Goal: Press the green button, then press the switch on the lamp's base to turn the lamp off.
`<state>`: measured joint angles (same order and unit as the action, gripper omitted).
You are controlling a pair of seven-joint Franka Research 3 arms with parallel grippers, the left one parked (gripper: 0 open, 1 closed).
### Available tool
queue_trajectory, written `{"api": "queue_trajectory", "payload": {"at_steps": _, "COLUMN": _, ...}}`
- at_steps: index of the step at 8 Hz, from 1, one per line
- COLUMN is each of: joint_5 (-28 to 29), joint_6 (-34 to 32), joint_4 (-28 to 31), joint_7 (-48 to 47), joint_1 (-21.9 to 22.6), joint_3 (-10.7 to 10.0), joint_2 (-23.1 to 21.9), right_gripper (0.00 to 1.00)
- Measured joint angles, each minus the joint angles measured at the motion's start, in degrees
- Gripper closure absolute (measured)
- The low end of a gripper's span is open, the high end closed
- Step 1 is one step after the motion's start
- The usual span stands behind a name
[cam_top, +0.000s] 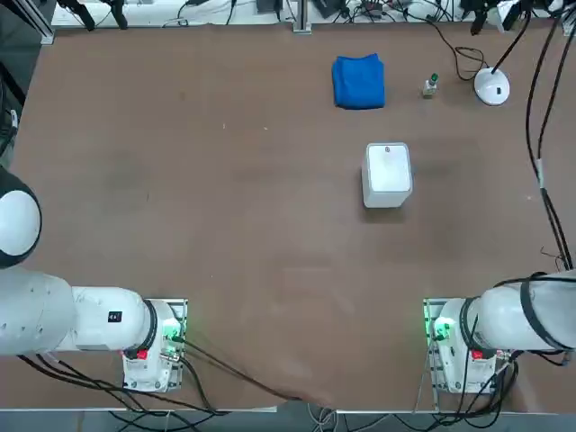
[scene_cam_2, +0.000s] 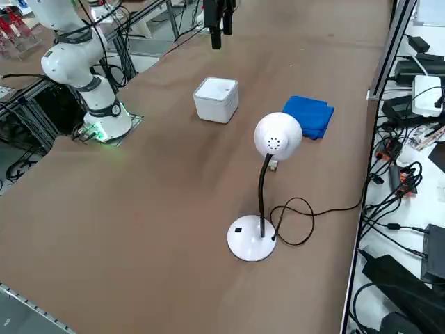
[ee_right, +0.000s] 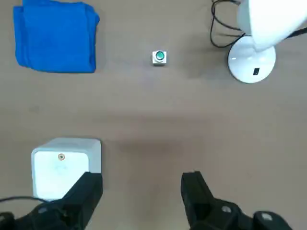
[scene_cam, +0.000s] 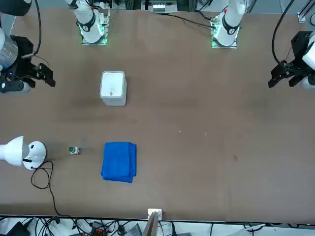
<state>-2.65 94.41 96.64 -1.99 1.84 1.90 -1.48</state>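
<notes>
Right end effector raised above the brown desk, fingers spread wide, empty, tiny green-capped button beside white round lamp base

Blue cloth soft, matt; lamp's base glossy plastic.

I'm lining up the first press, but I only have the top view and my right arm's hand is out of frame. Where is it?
Observer: The right hand hangs above the table beside the white box, short of the green button.
Operator: Open or shut?
Observer: Open, with nothing between its fingers.
Operator: Does the lamp's head cover the switch?
Observer: No. From the right side the head stands high on its neck, and the switch shows uncovered on the lamp's base.
</notes>
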Motion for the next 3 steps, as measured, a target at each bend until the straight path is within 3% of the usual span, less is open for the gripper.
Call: {"api": "queue_trajectory", "payload": {"at_steps": 3, "joint_5": 4.95, "joint_6": 0.61, "joint_4": 4.3, "joint_7": -0.5, "joint_1": -2.64, "joint_3": -0.51, "joint_2": -5.11, "right_gripper": 0.0}}
